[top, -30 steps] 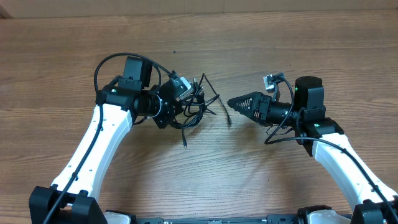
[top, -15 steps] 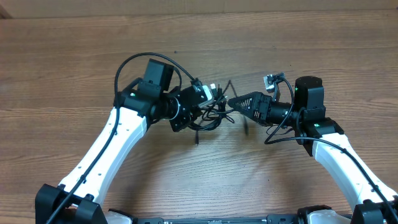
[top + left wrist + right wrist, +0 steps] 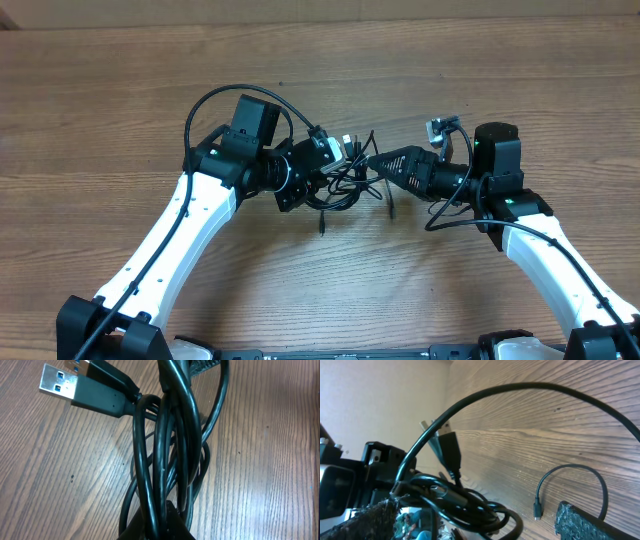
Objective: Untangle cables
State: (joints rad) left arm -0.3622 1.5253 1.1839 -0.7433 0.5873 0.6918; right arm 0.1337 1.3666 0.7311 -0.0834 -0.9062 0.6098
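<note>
Arms point(image 3: 180, 228) white, joints point(image 3: 262, 165) blk, blk cords point(image 3: 212, 94).

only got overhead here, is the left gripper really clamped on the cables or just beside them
observer: left wrist view shows the cables running down into the shut left gripper, clamped.
operator: right jaws on anything
observer: right wrist view shows the right gripper wide open, the knot between its fingers, nothing pinched.
operator: any free ends
observer: left wrist view shows two silver usb plugs with blue inserts poking out of the loops.
</note>
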